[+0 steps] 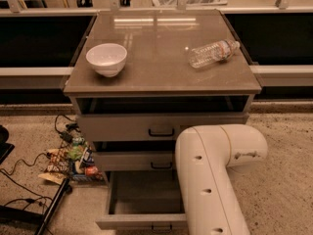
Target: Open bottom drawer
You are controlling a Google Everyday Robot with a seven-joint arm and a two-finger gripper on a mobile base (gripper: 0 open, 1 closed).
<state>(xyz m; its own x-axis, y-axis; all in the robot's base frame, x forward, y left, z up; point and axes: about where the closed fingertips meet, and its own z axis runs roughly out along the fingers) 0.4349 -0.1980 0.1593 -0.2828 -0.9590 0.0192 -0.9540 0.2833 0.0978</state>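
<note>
The bottom drawer of the grey-beige cabinet is pulled out toward me, showing its plain grey interior. Its narrow front lies at the lower edge of the view, with a small black handle partly cut off. The middle drawer and the top drawer are pulled out slightly, each with a black handle. My white arm covers the right part of the drawers. The gripper is out of view, hidden below the frame.
A white bowl and a lying plastic bottle rest on the cabinet top. A pile of snack packets and black cables lie on the floor at the left.
</note>
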